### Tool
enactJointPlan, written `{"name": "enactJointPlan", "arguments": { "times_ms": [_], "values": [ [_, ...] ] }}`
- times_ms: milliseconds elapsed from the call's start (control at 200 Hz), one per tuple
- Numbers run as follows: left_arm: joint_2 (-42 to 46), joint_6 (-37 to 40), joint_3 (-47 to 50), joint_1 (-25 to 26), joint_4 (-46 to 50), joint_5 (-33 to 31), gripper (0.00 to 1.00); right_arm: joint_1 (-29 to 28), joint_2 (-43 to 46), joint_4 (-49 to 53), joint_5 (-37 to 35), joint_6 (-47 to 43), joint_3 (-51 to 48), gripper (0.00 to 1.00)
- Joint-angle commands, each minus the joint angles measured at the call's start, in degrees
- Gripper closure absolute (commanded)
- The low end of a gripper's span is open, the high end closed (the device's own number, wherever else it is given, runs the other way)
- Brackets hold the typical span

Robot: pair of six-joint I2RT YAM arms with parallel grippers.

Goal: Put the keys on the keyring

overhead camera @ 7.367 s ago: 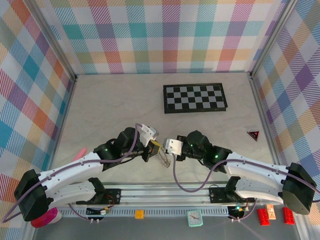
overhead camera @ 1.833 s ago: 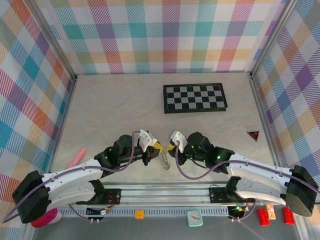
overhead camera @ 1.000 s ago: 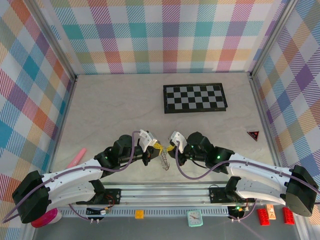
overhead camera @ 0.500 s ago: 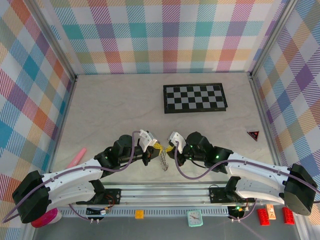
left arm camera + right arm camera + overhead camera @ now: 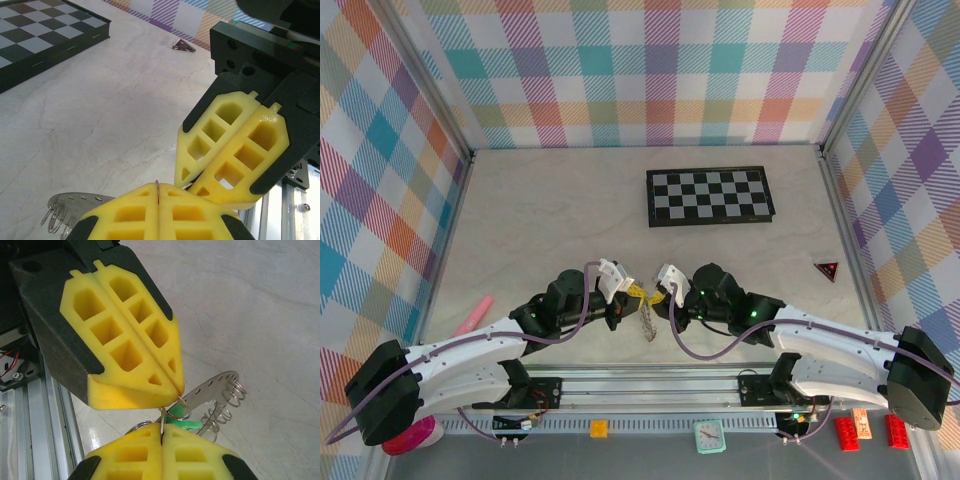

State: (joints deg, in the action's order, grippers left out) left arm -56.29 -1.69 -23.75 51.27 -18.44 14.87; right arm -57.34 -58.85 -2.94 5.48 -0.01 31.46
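pale marbled tabletop [image 5: 550, 210], plaid walls [image 5: 620, 70] around. my arms bend in low over the near edge, wrists almost tip to tip. my left gripper [image 5: 634, 293] is pressed together on a thin wire of the keyring [image 5: 647, 322], whose flat grey, loop-edged plate hangs just under its tips. my right gripper [image 5: 661, 297] squeezes a silver sliver. its wrist view brings out the green key [image 5: 186, 425] head just past my yellow ribbed fingers [image 5: 130, 460]. beyond lies the checkerboard [image 5: 710, 195].
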Motion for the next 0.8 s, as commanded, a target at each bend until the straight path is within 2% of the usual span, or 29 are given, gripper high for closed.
{"name": "enactJointPlan", "arguments": {
  "times_ms": [0, 295, 405, 555, 795],
  "values": [
    [0.57, 0.41, 0.54, 0.95, -4.15, 0.78, 1.0, -0.24, 0.61, -3.18, 1.73, 0.89, -0.78, 1.0],
    [0.96, 0.42, 0.61, 1.0, -3.98, 0.16, 1.0, -0.22, 5.63, -1.41, 1.14, -0.5, -3.49, 1.0],
    [0.78, 0.39, 0.57, 1.03, -4.11, 0.33, 1.0, -0.16, 6.14, 1.2, -1.92, 0.1, -3.56, 1.0],
    [0.28, 0.46, 0.61, 1.0, -4.89, 0.77, 1.0, -0.08, 1.62, 7.03, -8.4, 4.99, -1.48, 1.0],
    [-0.72, 0.49, 0.54, 1.01, -6.54, 1.02, 1.0, 0.65, -7.81, 11.61, -5.53, 12.28, 2.22, 1.0]
  ]
}}
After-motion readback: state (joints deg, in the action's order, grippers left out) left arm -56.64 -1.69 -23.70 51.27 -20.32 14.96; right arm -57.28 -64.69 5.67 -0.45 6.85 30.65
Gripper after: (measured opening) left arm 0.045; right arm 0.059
